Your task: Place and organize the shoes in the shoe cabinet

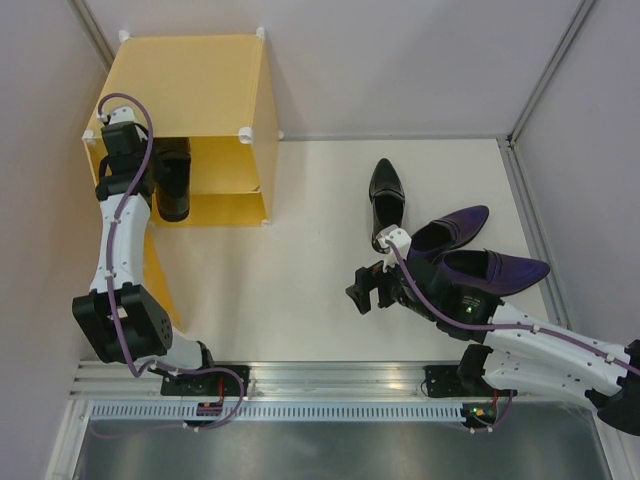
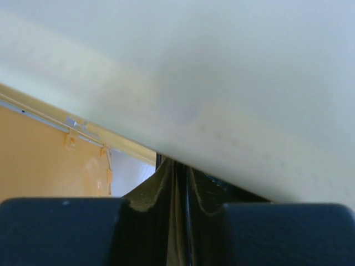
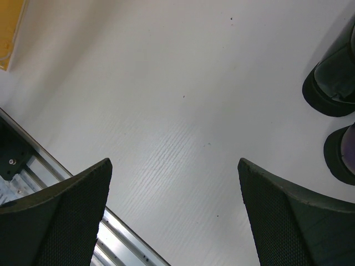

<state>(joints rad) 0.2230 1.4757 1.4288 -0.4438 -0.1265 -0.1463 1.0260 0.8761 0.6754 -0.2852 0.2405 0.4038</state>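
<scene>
The yellow-orange shoe cabinet (image 1: 190, 90) stands at the far left, its open front facing the table. My left gripper (image 1: 160, 170) reaches into that opening with a glossy black shoe (image 1: 174, 190) between its fingers. In the left wrist view the shoe's thin rim (image 2: 177, 188) stands between the two pads of the left gripper (image 2: 176, 221), under a pale cabinet panel; whether they still pinch it is unclear. My right gripper (image 1: 368, 290) hangs open over bare table (image 3: 175, 188). Another black shoe (image 1: 386, 195) and two purple shoes (image 1: 460, 228) (image 1: 505, 270) lie beside it.
The cabinet's yellow door (image 1: 155, 285) hangs open under my left arm. An aluminium rail (image 1: 300, 385) runs along the near edge. Grey walls close in on the left, back and right. In the right wrist view, two shoe heels (image 3: 333, 88) (image 3: 341, 158) sit at the right edge.
</scene>
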